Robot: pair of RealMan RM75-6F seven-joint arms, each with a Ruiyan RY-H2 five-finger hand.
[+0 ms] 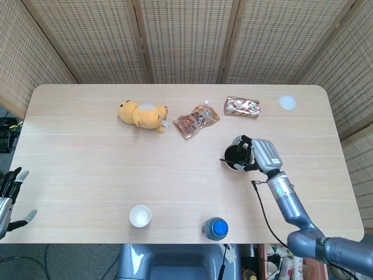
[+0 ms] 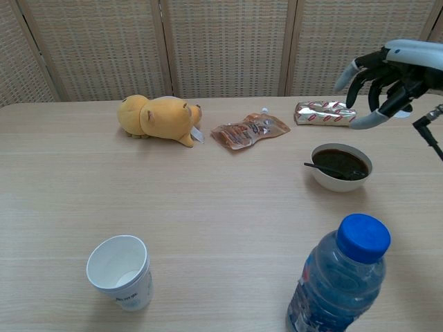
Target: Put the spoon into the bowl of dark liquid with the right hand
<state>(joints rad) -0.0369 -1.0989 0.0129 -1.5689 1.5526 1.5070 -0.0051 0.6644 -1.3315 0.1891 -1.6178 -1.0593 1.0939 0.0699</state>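
A white bowl (image 2: 340, 167) of dark liquid (image 2: 344, 158) stands right of the table's middle; in the head view the bowl (image 1: 233, 156) is partly covered by my hand. The dark spoon (image 2: 322, 168) lies in the liquid, its handle sticking out over the left rim. My right hand (image 2: 385, 78) hangs above and to the right of the bowl, empty, fingers spread; in the head view the right hand (image 1: 262, 154) sits just right of the bowl. My left hand (image 1: 8, 192) rests off the table's near left corner, fingers apart, holding nothing.
A yellow plush toy (image 2: 158, 118), a brown snack pouch (image 2: 248, 130) and a foil packet (image 2: 322, 113) lie along the far side. A paper cup (image 2: 120, 271) and a blue-capped water bottle (image 2: 340, 280) stand near the front edge. A white lid (image 1: 287, 102) lies far right.
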